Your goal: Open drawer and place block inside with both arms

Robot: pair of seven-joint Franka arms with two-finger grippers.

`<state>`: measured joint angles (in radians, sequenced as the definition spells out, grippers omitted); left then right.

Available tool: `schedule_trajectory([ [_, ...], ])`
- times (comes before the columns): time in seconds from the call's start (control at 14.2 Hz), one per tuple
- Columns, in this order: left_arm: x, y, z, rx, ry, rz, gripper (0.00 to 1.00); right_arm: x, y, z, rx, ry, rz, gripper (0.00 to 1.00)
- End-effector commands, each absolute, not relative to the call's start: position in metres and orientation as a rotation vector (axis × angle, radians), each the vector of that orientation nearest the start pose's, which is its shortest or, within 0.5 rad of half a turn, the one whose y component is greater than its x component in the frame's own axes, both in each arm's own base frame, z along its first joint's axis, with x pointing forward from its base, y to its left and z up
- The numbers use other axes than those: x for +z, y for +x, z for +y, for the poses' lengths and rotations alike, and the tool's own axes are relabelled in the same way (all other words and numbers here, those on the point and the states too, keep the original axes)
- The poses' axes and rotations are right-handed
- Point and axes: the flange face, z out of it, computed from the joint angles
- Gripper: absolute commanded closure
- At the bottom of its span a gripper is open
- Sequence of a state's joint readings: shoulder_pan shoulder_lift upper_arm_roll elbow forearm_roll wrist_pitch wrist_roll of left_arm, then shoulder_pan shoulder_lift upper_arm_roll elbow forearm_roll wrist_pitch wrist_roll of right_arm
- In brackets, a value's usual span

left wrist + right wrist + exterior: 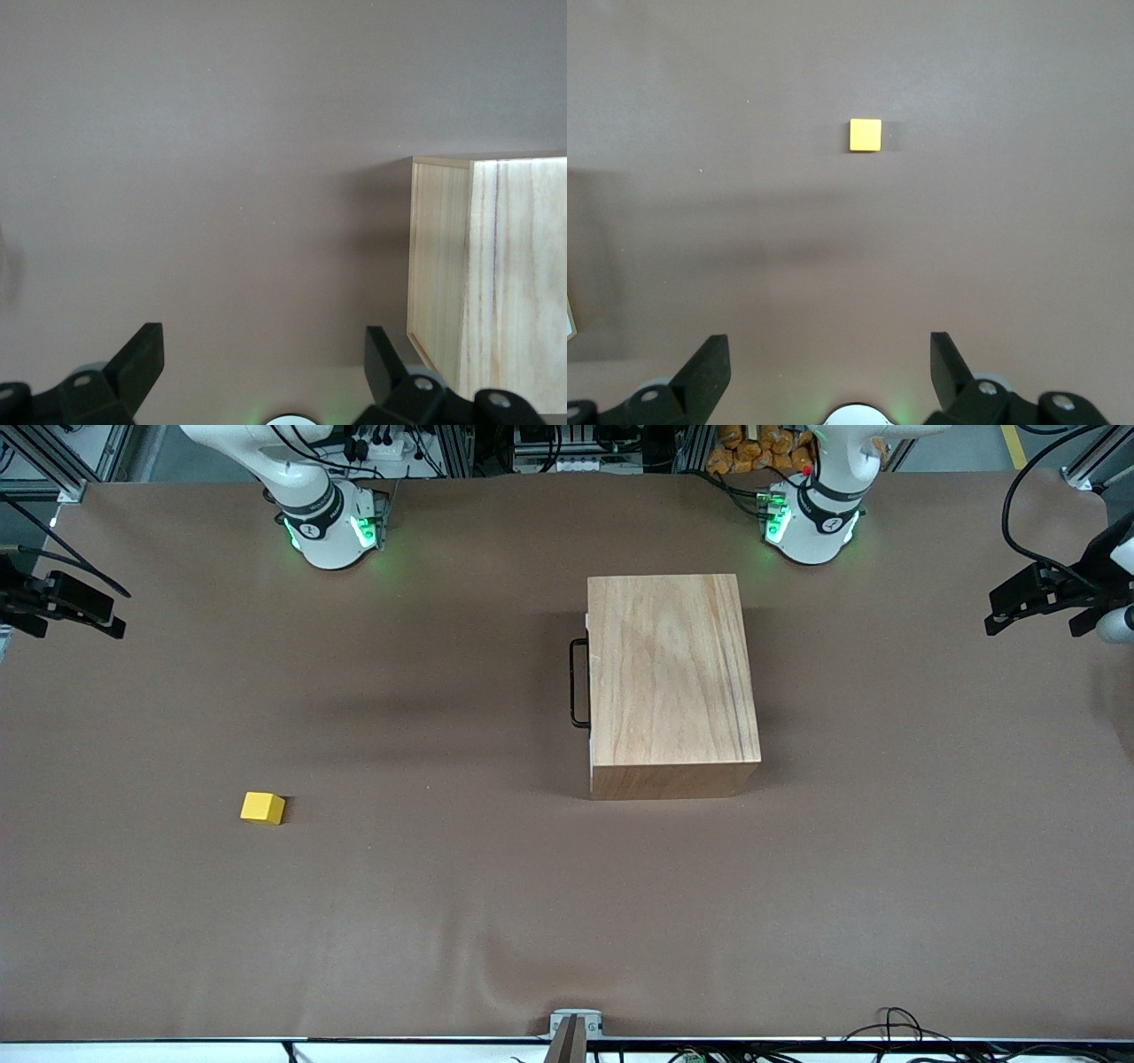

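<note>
Counter point(496, 921) covered in plain brown sheet, carrying two task items. Wooden box point(671, 673) sits toward the left arm's end of the counter, close to the left arm's base point(811, 522). Drawer point(588, 682) is shut: only a thin sliver of its white front shows at the box face that looks toward the right arm's end, with the black wire loop handle point(578, 684) standing out from it. Nothing touches the handle.

Block point(262, 808), small yellow cube, lies on the bare counter toward the right arm's end, nearer to the front camera than the box and well apart from it. It rests flat, untouched. Right wrist view shows the block point(866, 135) alone on the brown surface ahead of the fingers.

Left gripper point(1041, 602) hangs in the air over the counter edge at the left arm's end, fingers spread apart, nothing between them; in the left wrist view the gripper point(257, 367) has one corner of the box point(483, 274) just beside one finger, not touching.

Right gripper point(66, 607) hangs over the counter edge at the right arm's end, fingers likewise spread wide and empty, as seen in its own wrist view point(824, 367). Right arm's base point(332, 527) glows green, as does the left's
</note>
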<state>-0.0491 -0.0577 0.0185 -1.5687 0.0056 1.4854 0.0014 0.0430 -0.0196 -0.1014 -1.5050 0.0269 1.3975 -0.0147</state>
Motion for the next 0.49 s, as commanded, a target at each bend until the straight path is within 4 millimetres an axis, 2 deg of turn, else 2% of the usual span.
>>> schedule_trajectory([
  [0.0,0.6544,0.5288,-0.0123,0.051,-3.138,0.072,0.00,0.6529,0.5220,-0.0291,0.145,-3.117,0.076,0.00],
  [0.42,0.6519,0.5303,-0.0113,0.058,-3.143,0.073,0.00,0.6503,0.5220,-0.0362,0.159,-3.115,0.099,0.00],
])
